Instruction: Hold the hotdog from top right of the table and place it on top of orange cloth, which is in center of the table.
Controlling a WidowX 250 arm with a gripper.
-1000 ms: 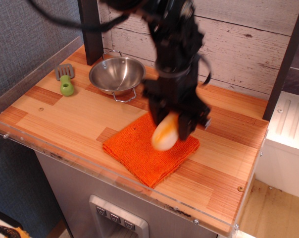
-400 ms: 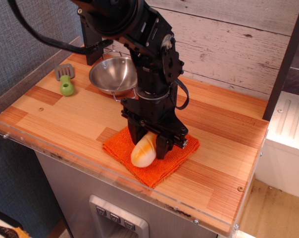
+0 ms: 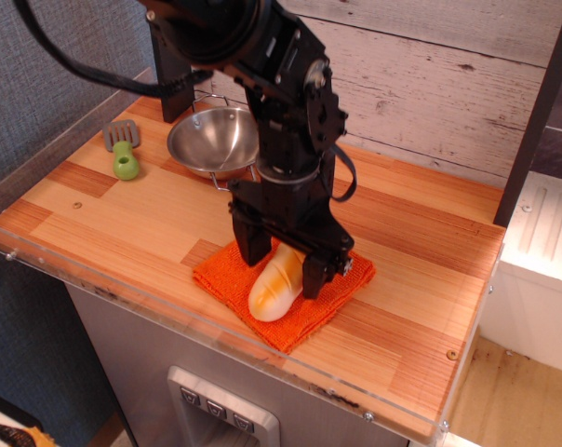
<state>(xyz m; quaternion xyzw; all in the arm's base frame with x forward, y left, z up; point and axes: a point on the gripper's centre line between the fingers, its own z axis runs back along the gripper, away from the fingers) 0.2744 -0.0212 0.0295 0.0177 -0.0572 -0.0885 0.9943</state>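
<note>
Hotdog (image 3: 274,284) on orange cloth (image 3: 223,274), steel bowl (image 3: 218,140) behind tool (image 3: 283,264).

No text, label, brand, number or sign can be read anywhere in this view.

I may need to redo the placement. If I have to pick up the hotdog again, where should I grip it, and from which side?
Grip the hotdog across its narrow middle, coming straight down from above. It lies flat on the orange cloth, long and rounded, so the short width probably fits between the fingers. The gripper already straddles its far end, jaws apparently spread.
</note>
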